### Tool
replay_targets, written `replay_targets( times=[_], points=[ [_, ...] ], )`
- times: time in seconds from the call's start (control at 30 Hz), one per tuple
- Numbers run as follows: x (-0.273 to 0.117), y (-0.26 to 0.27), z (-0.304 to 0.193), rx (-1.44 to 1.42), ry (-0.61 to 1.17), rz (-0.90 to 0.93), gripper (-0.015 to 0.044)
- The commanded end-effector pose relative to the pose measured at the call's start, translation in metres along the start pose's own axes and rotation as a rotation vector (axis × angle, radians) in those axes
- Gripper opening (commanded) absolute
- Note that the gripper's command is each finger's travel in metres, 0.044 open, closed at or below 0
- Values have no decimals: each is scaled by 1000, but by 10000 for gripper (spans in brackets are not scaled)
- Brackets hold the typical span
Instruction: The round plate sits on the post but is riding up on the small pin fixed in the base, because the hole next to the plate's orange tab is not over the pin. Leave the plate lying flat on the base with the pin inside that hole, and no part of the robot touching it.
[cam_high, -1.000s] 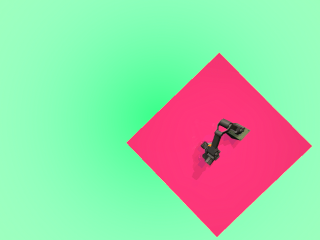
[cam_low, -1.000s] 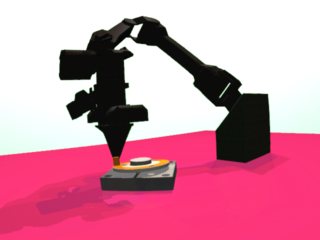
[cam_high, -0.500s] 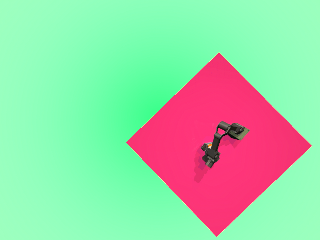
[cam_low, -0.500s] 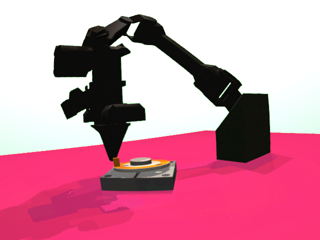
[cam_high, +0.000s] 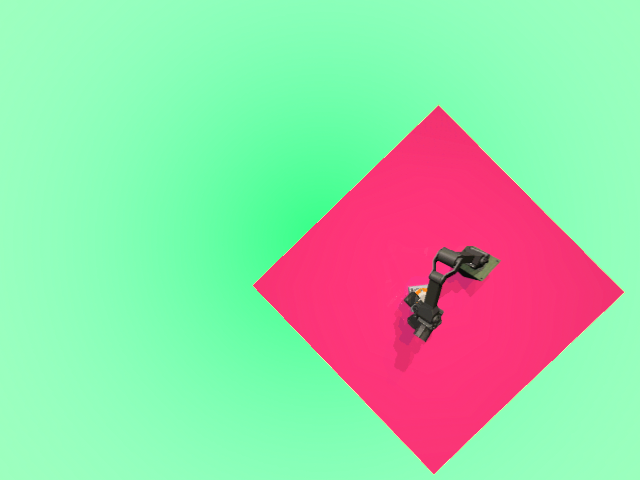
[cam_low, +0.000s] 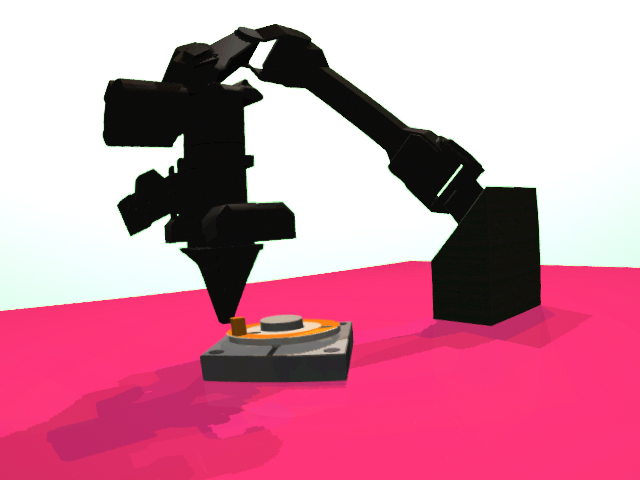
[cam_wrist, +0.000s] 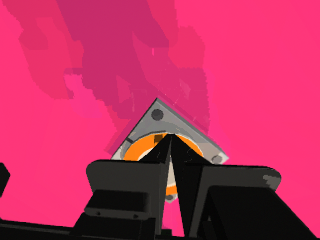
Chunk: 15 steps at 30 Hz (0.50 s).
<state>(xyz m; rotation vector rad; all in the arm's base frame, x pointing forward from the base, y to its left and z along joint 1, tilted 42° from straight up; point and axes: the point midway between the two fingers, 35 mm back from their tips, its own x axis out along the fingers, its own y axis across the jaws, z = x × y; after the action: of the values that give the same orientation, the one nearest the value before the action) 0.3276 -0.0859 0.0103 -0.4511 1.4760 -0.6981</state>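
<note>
The round plate (cam_high: 421, 291) (cam_low: 310, 332) (cam_wrist: 131, 151), with an orange and white top, sits around the grey post (cam_low: 281, 322) on the square grey base (cam_low: 273, 367) (cam_wrist: 185, 132). Its orange tab (cam_low: 238, 326) (cam_wrist: 158, 138) stands up at the left in the exterior view. A dark hole (cam_low: 254, 333) shows beside the tab. The pin is not visible, and I cannot tell whether the plate lies flat. My gripper (cam_low: 224, 322) (cam_wrist: 170, 137) is shut and empty. Its tips are right beside the tab, near its top; I cannot tell if they touch it. The fingers hide much of the plate in the wrist view.
The arm's dark stand (cam_high: 483, 269) (cam_low: 485, 273) is to the right of the base in the exterior view. The arm arches over from it and hides most of the base in the top view. Dark round marks (cam_low: 331, 350) (cam_wrist: 157, 114) show at the base's corners.
</note>
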Motion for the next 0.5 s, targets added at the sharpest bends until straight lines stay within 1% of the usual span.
replay_targets(
  times=[0.0,0.47],
  points=[
    [1,6,-1,-1,8,5,0],
    [0,26,-5,-1,8,5,0]
  ],
)
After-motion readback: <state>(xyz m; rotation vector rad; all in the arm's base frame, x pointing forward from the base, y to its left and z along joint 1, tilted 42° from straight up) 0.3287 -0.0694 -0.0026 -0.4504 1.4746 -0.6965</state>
